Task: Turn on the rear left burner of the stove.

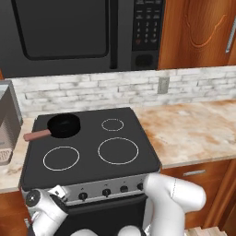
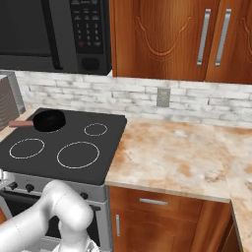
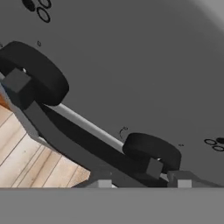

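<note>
The stove (image 1: 87,133) (image 2: 59,133) is a black glass-top range with three white rings. A small black skillet (image 1: 64,125) (image 2: 49,120) with a reddish handle covers its rear left burner, so that zone is hidden. Black knobs (image 1: 106,192) run along the silver front panel (image 1: 115,184). My gripper (image 1: 59,193) is at the left end of that panel, pressed close to it. In the hand view one knob (image 3: 151,151) sits just above the gap between my fingertips and another knob (image 3: 37,72) lies further along. My gripper (image 3: 139,183) has its tips apart, not closed on the knob.
A black microwave (image 1: 64,32) (image 2: 29,29) hangs above the stove. A grey appliance (image 1: 7,120) stands on the counter to the left. Marbled counter (image 1: 193,133) (image 2: 182,157) runs to the right, over wooden cabinets (image 2: 152,211). Wooden floor (image 3: 26,148) lies below the panel.
</note>
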{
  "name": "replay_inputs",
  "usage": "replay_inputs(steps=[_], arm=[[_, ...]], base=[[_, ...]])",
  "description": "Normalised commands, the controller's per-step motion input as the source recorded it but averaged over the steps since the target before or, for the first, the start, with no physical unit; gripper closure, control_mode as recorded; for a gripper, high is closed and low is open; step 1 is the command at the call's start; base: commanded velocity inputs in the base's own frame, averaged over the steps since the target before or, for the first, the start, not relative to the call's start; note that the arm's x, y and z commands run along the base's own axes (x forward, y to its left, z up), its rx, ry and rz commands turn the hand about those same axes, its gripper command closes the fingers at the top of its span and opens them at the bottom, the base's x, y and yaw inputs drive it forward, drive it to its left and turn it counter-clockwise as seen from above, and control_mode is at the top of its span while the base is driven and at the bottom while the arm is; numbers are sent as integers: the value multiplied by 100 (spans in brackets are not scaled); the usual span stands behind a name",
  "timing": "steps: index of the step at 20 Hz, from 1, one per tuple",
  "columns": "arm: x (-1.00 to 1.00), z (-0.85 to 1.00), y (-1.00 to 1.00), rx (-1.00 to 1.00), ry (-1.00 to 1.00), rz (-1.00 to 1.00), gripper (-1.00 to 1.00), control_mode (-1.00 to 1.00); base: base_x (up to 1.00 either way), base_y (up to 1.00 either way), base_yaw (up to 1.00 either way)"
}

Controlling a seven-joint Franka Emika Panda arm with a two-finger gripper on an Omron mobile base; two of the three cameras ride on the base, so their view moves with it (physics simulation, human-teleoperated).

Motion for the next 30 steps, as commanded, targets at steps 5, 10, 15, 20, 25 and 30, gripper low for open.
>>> replay_inputs(steps=[5,10,15,20,25,30], arm=[[-2,-80,-47,-23,-2,8,100,-100],[0,-76,-49,-6,-19,14,100,-100],[6,-72,-43,-5,-9,20,100,-100],[12,-75,-35,-10,-13,41,100,-100],[29,-66,-29,-14,-2,47,100,-100],[30,-72,-7,-21,-3,49,100,-100]], base=[[0,0,0],[0,0,0],[0,0,0],[0,0,0],[0,0,0],[0,0,0]])
